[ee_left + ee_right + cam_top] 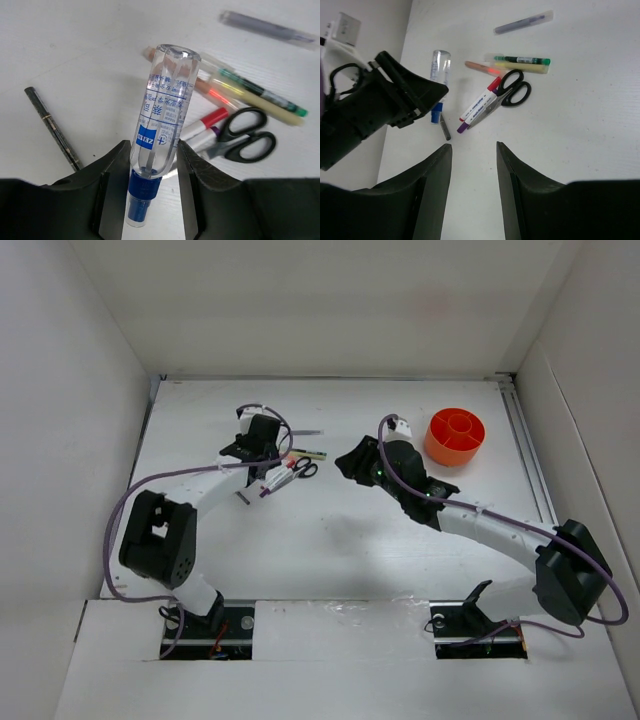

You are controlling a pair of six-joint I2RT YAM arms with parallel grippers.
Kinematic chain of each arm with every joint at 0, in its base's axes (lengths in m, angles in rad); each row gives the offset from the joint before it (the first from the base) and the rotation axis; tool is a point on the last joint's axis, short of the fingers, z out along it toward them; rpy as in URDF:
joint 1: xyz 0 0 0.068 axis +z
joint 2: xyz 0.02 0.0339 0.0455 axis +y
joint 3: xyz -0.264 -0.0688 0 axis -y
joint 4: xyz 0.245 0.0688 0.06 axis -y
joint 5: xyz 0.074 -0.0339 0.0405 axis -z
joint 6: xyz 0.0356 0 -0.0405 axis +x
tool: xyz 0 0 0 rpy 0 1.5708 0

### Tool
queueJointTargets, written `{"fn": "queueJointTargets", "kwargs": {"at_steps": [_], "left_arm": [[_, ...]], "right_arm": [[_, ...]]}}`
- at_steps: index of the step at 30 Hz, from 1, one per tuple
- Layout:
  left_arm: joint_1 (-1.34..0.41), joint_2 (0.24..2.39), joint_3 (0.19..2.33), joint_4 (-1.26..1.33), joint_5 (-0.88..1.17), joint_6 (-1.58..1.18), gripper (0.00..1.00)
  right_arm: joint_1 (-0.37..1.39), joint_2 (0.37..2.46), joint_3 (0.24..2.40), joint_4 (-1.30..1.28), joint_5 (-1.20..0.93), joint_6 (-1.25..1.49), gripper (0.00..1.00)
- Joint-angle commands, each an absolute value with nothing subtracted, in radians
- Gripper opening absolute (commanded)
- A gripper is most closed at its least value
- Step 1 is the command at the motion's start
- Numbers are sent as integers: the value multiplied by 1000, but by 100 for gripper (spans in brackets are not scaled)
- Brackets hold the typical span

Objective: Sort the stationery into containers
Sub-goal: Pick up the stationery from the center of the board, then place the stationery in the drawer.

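Nearest to the bases, the right arm is reaching forward over the middle of the table (330, 550). The right hand (473, 147) is hanging above it with its fingers apart and nothing between them, looking at the pile of stationery from the side.

The left arm is bending in from the left, and the left hand (152, 150) is pointing down at the left edge of the pile. Its two fingers are pressing on both sides of a clear spray bottle (162, 110), just above the blue cap, so it is gripping this bottle. I cannot tell whether the bottle is already off the table.

In my judgement, the step in hand is picking up the bottle. The next move is calling for a straight lift, because the smooth round body is held near one end and may tilt or slip. After that it needs a long carry to the right, past the waiting right hand.

A dark stick (52, 127) is lying to the left of the bottle. Just beyond it, a red-capped pen (207, 122) is touching the scissors (245, 135), and the green-yellow marker (265, 100) is behind them. A grey pen (267, 27) is lying farther away. Farthest, on the right, the orange organiser (440, 452) is standing well apart from the pile.
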State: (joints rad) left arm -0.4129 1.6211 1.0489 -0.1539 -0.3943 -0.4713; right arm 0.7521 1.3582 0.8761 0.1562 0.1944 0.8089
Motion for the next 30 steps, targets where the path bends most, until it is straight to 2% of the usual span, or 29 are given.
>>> {"fn": "queueJointTargets", "kwargs": {"at_steps": [1,5,15,20,25,30], "left_arm": [[-416,1516,1022,-121,-315,-526,0],[-405,1454,997,-71,-131,-537,0],[-417,1325,885,-5,205,-503,0],[-417,1289,809,105,377,-564,0],[-417,1279,790,204,449,-615,0],[-417,1218,690,362,488,-624,0]], "right_arm": [[747,1353,919,172,180,804,47],[747,1332,919,172,146,792,48],[747,1304,908,210,-23,747,65],[747,1316,919,219,-81,747,66],[747,1273,919,219,-103,756,64],[715,1302,910,219,-49,756,75]]}}
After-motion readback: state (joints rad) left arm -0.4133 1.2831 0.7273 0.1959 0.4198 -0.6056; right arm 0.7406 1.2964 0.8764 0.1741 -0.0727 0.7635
